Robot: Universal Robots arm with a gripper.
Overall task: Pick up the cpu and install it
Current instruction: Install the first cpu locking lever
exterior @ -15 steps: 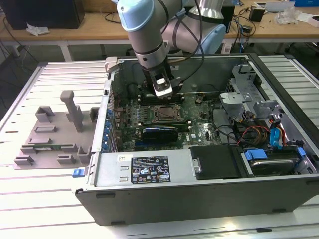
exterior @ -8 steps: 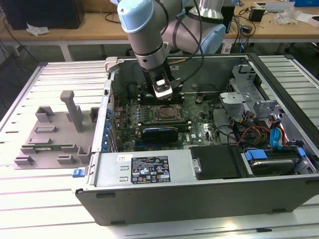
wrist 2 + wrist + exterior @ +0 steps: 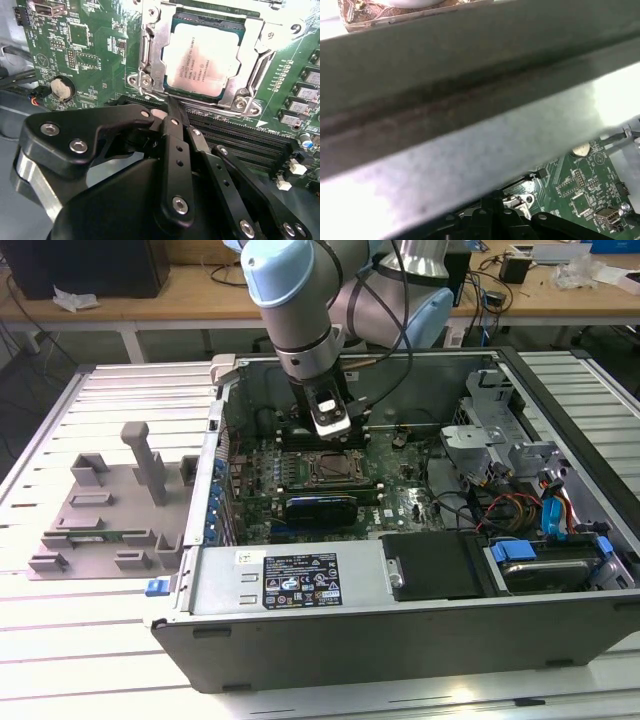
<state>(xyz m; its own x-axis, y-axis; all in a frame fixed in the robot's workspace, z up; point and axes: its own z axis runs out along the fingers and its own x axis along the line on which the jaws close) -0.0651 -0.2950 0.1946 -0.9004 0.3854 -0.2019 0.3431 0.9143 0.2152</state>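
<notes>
Arm reaches steeply down into the open computer case [image 3: 400, 610], end effector [image 3: 331, 426] hovering just above the green motherboard [image 3: 400, 502]. In the second wrist view the black fingers [image 3: 176, 131] are pressed together, clenched on nothing, tips at the edge of the socket [image 3: 150, 65]. The cpu [image 3: 204, 56] sits seated in the socket right beyond the fingertips: flat square, matte silver-grey lid with print on it, steel frame around. Round coin cell [image 3: 62, 88] off to one side. Grey plastic fixture tray [image 3: 105, 510] lies on the slatted table [image 3: 60, 640], well apart from the end effector.
</notes>
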